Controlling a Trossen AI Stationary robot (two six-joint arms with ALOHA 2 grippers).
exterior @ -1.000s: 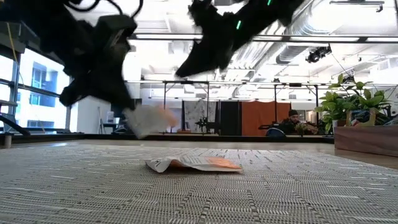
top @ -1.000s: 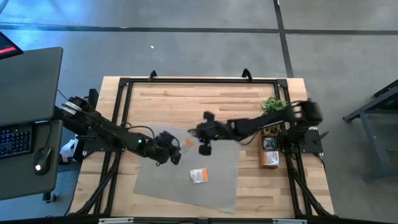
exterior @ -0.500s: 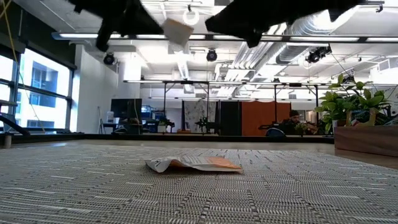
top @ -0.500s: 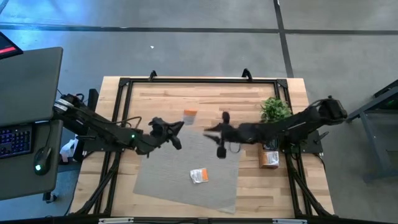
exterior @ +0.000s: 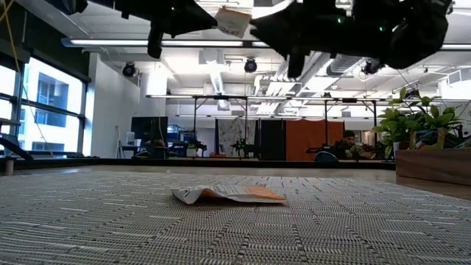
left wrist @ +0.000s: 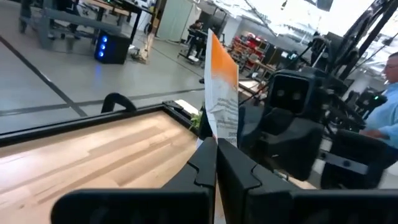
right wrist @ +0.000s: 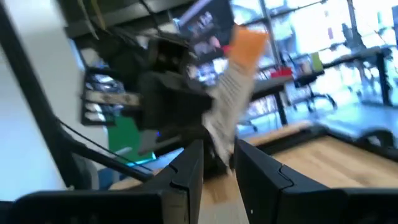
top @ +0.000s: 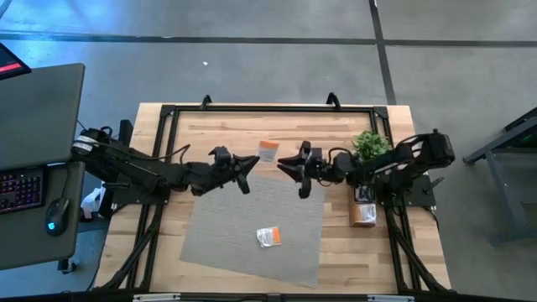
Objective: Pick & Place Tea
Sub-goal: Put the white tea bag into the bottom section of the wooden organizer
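Grey mat (top: 252, 235) carries one tea sachet (top: 269, 237). Left gripper (top: 248, 164), raised, is clamped on a white-and-orange sachet (left wrist: 221, 93). Right gripper (top: 291, 167) faces it, fingers slightly apart. Risk: handover misalignment could drop the sachet.

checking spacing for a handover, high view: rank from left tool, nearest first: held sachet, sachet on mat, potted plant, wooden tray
1. held sachet, pinched in the left tool
2. sachet on mat, lying toward the near edge
3. potted plant, right side
4. wooden tray, right edge
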